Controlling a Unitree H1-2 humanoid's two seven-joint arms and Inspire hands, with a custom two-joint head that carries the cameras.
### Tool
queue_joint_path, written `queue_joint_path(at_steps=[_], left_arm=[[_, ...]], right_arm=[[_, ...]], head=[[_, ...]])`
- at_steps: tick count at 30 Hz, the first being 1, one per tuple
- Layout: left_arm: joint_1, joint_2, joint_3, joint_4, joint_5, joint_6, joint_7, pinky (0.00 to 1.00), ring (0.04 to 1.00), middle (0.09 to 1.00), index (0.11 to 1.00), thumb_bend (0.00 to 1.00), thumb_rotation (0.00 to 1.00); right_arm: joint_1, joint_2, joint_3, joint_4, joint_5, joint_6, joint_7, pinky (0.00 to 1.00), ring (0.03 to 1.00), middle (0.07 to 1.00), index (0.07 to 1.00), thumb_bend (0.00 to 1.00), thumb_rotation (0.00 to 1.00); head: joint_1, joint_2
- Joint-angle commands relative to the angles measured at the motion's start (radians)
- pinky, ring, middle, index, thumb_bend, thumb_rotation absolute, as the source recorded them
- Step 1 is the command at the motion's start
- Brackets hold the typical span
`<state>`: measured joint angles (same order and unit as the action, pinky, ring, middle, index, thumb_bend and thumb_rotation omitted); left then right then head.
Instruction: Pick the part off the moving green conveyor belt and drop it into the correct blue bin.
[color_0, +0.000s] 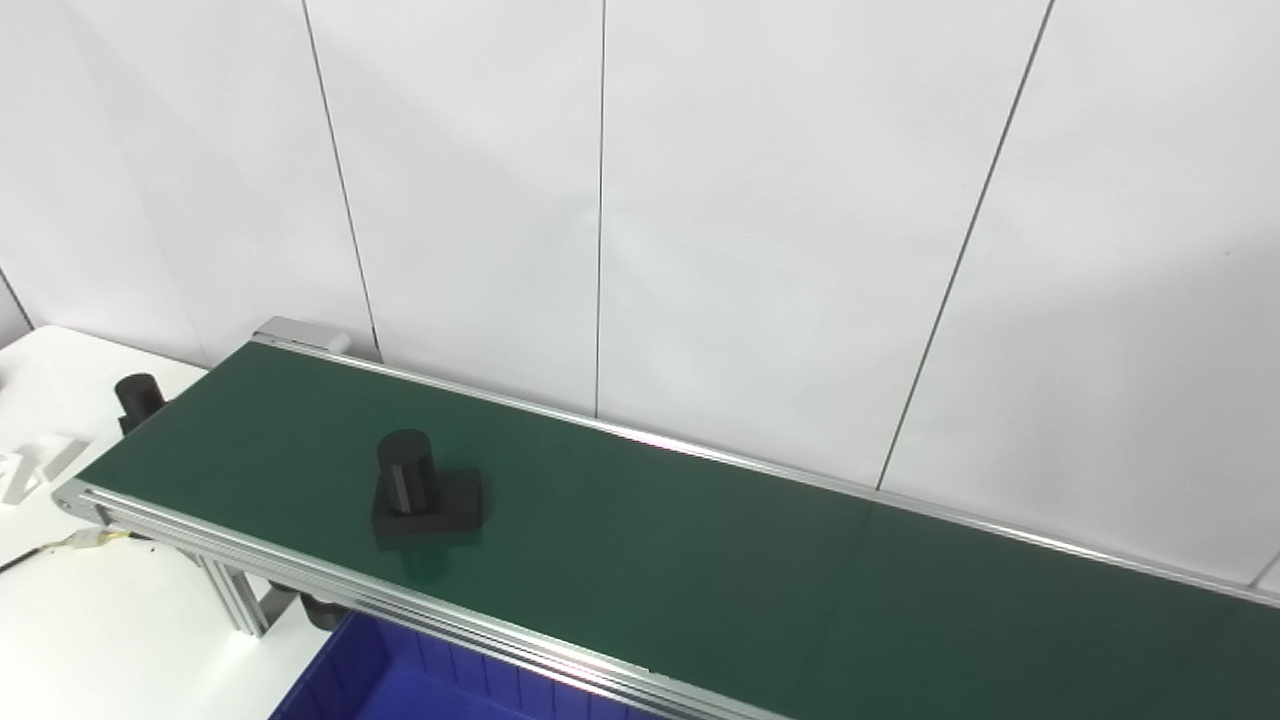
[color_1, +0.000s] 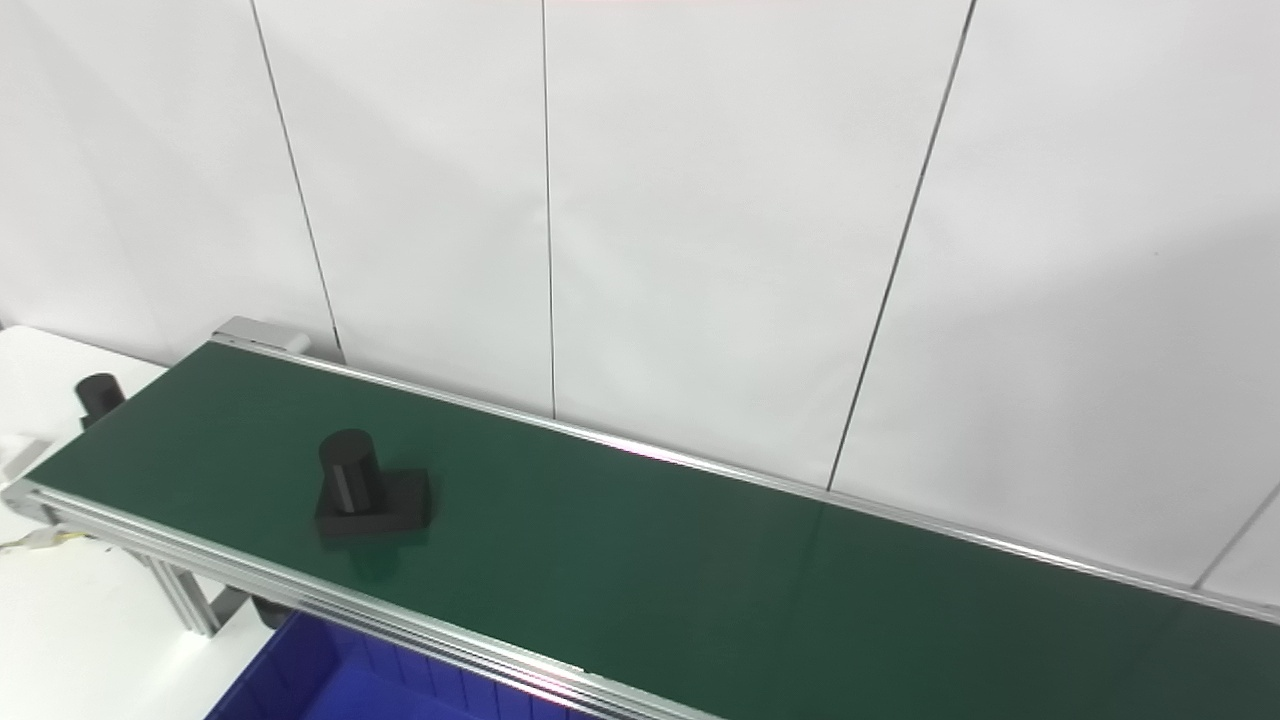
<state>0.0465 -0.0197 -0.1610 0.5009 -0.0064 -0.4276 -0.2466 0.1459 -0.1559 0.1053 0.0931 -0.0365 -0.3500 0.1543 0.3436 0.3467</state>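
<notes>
Left eye view and right eye view both look down along one long green conveyor belt (color_0: 700, 540) with silver aluminium side rails, running from the upper left toward the lower right in front of a white panelled wall (color_0: 780, 200). One part rides on it — a matte black piece made of an upright cylinder standing on a flat square base (color_0: 425, 492) — and it sits toward the left end of the belt, nearer the front rail than the back one, upright, with its cylinder over the left side of the base. A faint reflection of it shows on the belt surface just in front. One blue plastic bin (color_0: 400, 675) shows only in part at the bottom edge, below the front rail and a little to the right of the part; its ribbed inner wall is visible, its contents are not. One small black cylindrical object (color_0: 140, 396) stands just beyond the belt's left end, over the white counter (color_0: 90, 620), and part of it is hidden by the belt frame. One yellowish cable connector (color_0: 90, 540) lies on the counter beside the frame's left corner. Neither robot hand appears in either view — so whether they are spread, closed or holding anything cannot be told.
</notes>
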Motion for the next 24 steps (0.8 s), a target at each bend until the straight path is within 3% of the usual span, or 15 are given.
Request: queue_joint_path(at_steps=[1, 11, 17, 24], left_arm=[[-0.015, -0.011, -0.005, -0.020, -0.009, -0.041, -0.005, 0.66, 0.729, 0.770, 0.802, 1.00, 0.23], [-0.012, -0.010, -0.007, -0.023, -0.005, -0.041, -0.002, 0.66, 0.733, 0.776, 0.804, 1.00, 0.23], [-0.013, -0.012, -0.008, -0.023, 0.000, -0.041, 0.001, 0.66, 0.731, 0.773, 0.803, 1.00, 0.23], [-0.014, -0.016, -0.012, -0.023, 0.010, -0.042, 0.011, 0.66, 0.730, 0.775, 0.804, 1.00, 0.24]], right_arm=[[0.011, -0.009, -0.006, -0.074, -0.022, 0.015, -0.007, 0.68, 0.776, 0.836, 0.927, 0.69, 0.73], [0.031, -0.037, -0.007, -0.282, -0.085, 0.208, 0.010, 0.63, 0.728, 0.786, 0.872, 0.63, 0.70], [0.021, -0.073, -0.009, -0.325, -0.121, 0.243, 0.020, 0.62, 0.714, 0.777, 0.855, 0.63, 0.70], [-0.001, -0.105, -0.031, -0.404, -0.112, 0.293, 0.033, 0.60, 0.711, 0.754, 0.836, 0.72, 0.75]], head=[[0.001, 0.000], [-0.006, 0.008], [-0.007, 0.012], [-0.008, 0.017]])
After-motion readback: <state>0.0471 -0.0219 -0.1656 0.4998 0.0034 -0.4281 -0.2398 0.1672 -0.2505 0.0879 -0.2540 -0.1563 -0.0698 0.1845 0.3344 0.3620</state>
